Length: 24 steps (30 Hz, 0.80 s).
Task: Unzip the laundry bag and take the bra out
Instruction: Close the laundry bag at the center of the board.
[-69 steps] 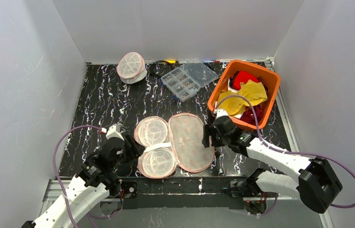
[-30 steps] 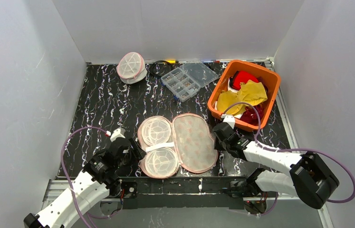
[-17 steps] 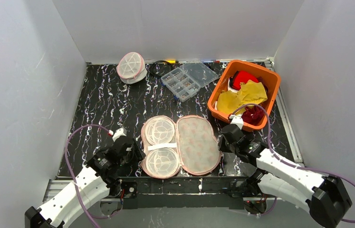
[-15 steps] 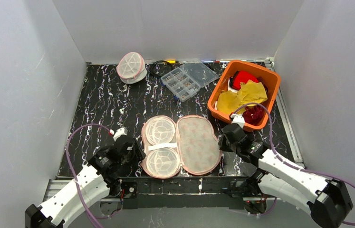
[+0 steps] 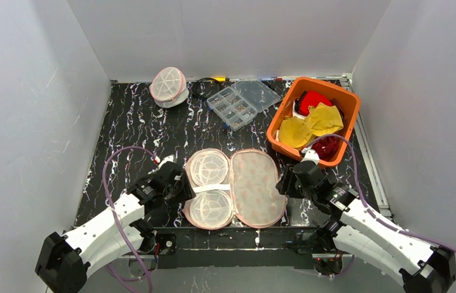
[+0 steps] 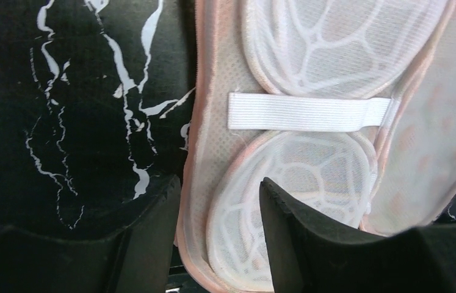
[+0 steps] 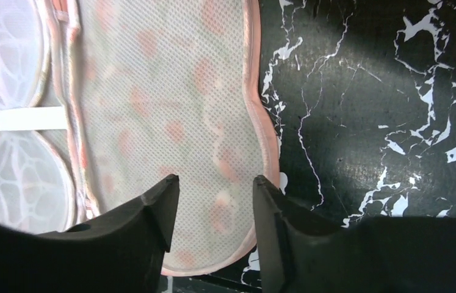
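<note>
My left gripper [image 6: 219, 183] stands half open, fingers either side of the open case's [image 5: 254, 189] pink left rim, gripping nothing. My right gripper [image 7: 216, 180] is likewise parted and empty above the case's right rim. The round bag [image 5: 168, 84] sits at the table's [image 5: 127, 140] back left, well apart from both.
</note>
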Each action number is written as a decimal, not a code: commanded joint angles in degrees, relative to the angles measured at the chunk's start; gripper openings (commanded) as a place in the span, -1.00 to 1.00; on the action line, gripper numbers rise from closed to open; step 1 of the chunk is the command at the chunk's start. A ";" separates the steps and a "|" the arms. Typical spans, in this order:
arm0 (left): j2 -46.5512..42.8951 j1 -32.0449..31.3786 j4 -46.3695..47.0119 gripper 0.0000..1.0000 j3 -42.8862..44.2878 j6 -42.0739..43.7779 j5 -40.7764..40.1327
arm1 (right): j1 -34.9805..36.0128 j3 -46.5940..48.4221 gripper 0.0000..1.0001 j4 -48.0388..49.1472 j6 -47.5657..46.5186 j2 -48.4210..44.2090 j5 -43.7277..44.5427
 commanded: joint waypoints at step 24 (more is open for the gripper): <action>6.20 -0.19 4.96 -0.04 3.13 5.78 -0.05 | -0.86 -1.20 -0.73 14.27 -3.49 28.81 6.92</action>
